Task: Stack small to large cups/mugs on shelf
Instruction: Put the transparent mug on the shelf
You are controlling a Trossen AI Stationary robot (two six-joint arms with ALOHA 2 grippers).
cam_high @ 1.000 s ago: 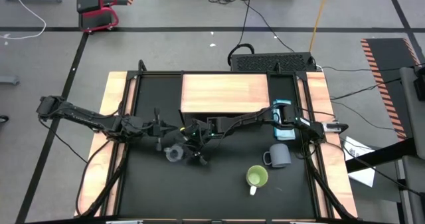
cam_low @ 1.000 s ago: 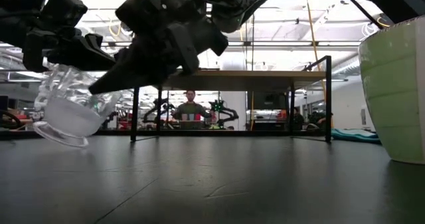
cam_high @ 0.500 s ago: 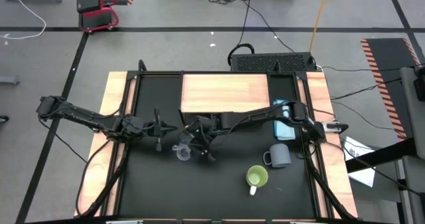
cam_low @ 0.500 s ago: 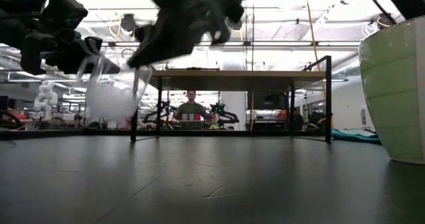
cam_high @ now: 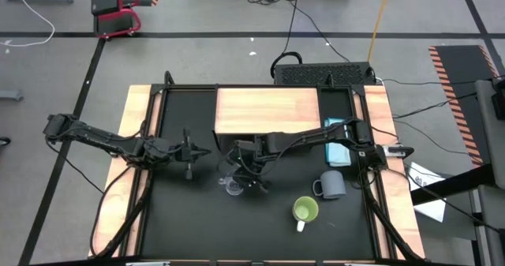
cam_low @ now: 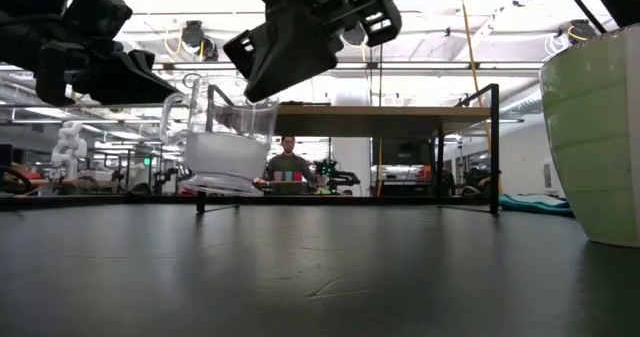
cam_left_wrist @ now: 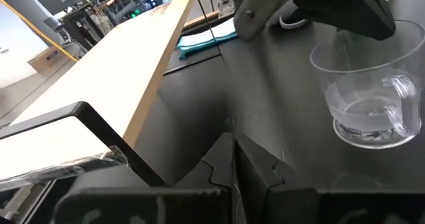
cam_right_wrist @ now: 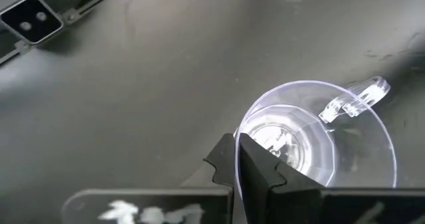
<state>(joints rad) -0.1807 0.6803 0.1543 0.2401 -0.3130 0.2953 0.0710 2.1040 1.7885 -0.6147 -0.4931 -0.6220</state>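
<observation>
1. Pinched on the rim of the clear glass cup (cam_high: 233, 186), the right gripper (cam_high: 246, 174) has its fingers (cam_right_wrist: 247, 159) shut over the cup wall; the wrist view shows them meeting at the rim.
2. Cup hangs upright just above the black tabletop (cam_high: 268, 234), handle pointing away from the gripper; low view shows air under its base.
3. Left gripper (cam_high: 188, 152), fingers closed on nothing, sits w/ its arm over the table's left part, near the cup but apart from it.
4. Grey-blue mug (cam_high: 332, 184) & lime-green mug (cam_high: 305, 211) stand on the tabletop at right front, close together.
5. Light-wood shelf (cam_high: 267, 110) at the table's rear, bare on top.
6. Person (cam_low: 288, 162) visible in the room beyond, under the shelf line in the low view.
</observation>
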